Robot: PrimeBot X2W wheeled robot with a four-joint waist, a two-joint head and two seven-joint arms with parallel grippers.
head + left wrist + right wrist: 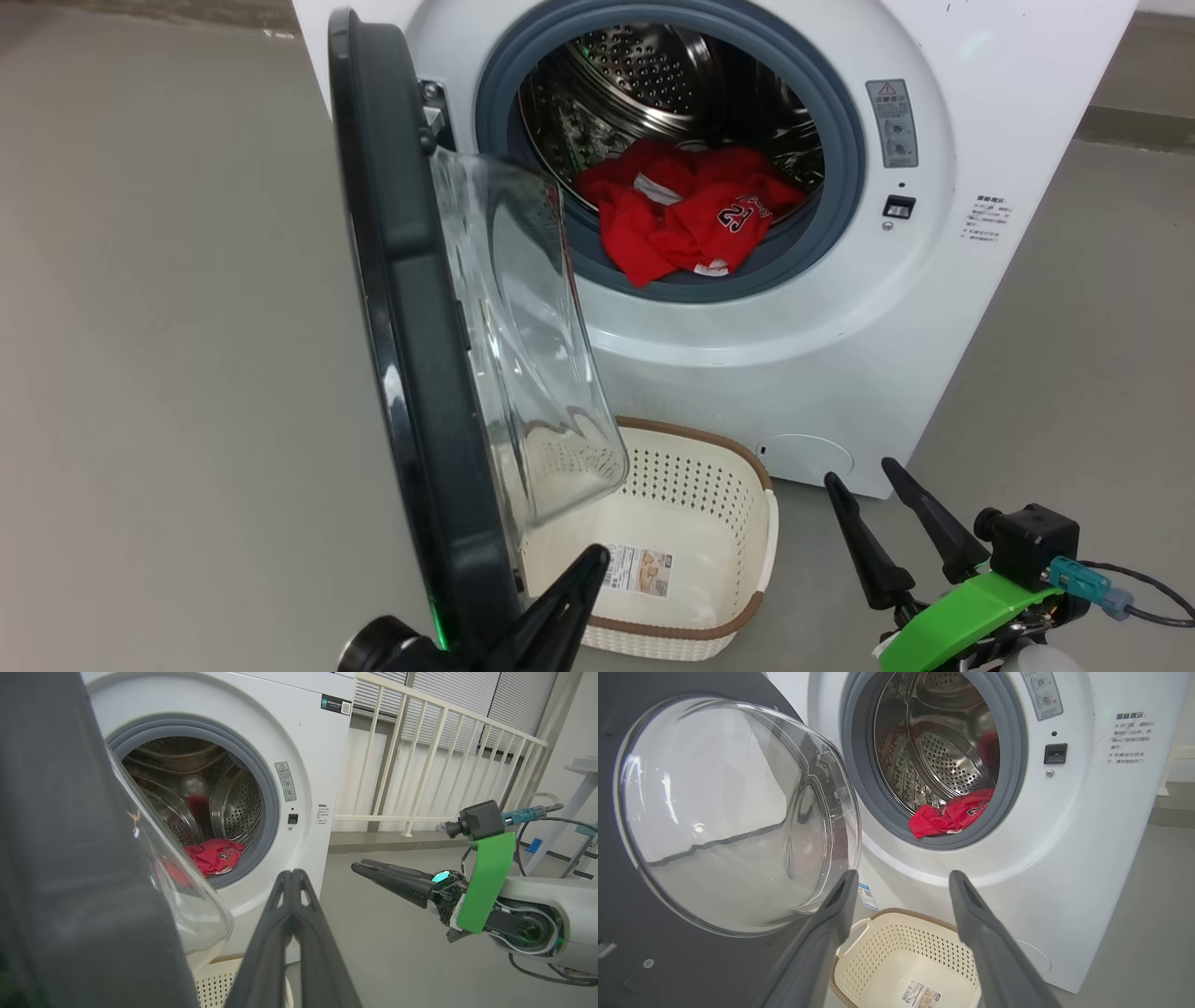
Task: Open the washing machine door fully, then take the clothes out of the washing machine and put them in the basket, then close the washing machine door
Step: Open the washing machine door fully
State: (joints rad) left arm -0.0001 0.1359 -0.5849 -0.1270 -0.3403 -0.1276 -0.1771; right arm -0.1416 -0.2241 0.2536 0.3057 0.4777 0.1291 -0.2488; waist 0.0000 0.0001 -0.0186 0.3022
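Head view — the washing machine door (411,308) stands open on its left hinge, nearly edge-on to the camera. Its clear glass bowl (523,327) bulges rightward over the left part of the basket (691,485). The basket sits on the floor (168,327) just before the washing machine (794,373), with nothing in it but a paper label. The clothes (686,219) lie in a red heap at the near lip of the drum (653,75), and one fold spills onto the grey rubber ring (831,187). The left gripper (586,567), fingers pressed together on nothing, sits low beside the door's bottom rim; whether it touches I cannot tell. The right gripper (859,471) hangs near right, fingers spread wide and empty.

Left wrist view — the door's dark face rises close on the left. The closed fingers point at the machine's front below the opening. The right gripper is well apart to the right, with a pale railing (448,709) far behind it.

Right wrist view — the spread fingers point toward the drum mouth, with the basket between them below.

The clothes look light, limp and likely to trail. The bunched ridge nearest the lip seems the best hold, pinched deep enough to catch more than one layer. The rubber ring may drag at the cloth. The door is stiff and its glossy rim probably slippery, so a flat push on the rim suits it better than one on the glass. Right of the door the floor lies open. Since the bowl overhangs the basket, the basket's right half is the freer place to drop the clothes.
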